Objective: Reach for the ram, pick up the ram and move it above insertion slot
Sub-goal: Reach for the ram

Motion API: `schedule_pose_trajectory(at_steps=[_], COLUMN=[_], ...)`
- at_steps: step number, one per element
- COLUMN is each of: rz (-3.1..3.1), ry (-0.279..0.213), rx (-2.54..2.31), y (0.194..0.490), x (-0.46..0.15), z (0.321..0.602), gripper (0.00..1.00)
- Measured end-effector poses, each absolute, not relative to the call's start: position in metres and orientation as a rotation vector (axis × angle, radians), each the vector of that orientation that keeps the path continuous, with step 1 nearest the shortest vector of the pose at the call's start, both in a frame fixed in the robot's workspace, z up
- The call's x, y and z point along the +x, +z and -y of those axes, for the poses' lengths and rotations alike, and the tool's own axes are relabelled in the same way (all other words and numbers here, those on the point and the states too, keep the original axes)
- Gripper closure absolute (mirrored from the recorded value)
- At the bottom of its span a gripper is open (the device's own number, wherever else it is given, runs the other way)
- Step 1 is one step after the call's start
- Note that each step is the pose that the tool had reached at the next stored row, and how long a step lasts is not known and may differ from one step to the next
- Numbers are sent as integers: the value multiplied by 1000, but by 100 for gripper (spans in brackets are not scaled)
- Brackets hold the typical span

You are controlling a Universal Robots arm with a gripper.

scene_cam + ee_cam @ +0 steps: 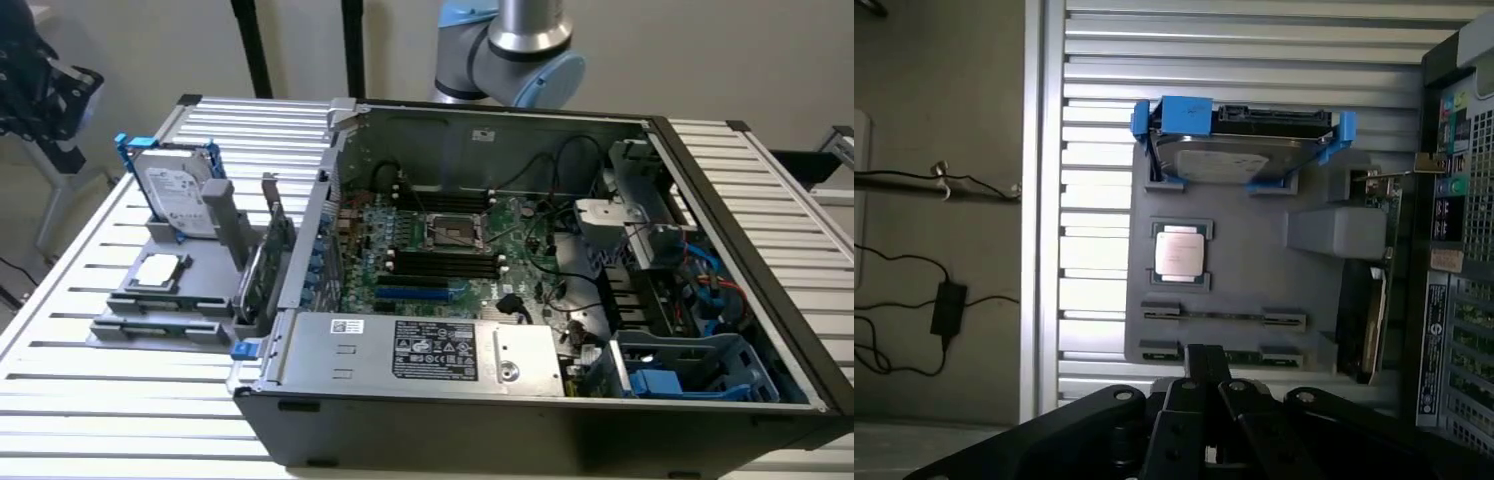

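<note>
Closed and empty, the gripper [1204, 362] hangs over the near edge of the grey holder [1244, 265], the ram [1222, 316] lying lengthwise along that edge, just ahead.

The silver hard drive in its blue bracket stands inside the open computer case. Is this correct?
No. The hard drive in its blue bracket stands on the grey tray outside the open computer case, as the exterior view shows.

Probably a robotics lab or test workshop: an opened computer tower [534, 430] lies on a slatted aluminium desk [107, 400], beside a grey parts fixture [187, 300], with a robot arm [531, 40] behind.
</note>
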State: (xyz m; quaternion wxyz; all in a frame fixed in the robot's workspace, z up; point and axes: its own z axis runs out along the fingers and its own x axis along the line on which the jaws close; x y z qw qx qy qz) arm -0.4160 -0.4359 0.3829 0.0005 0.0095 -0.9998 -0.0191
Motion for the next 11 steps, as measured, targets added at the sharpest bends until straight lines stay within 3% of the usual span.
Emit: schedule_pose_trajectory(at_steps=[11], rz=[3140], ry=[-60], rx=[30], y=[381], x=[-394], z=[465], gripper=[89])
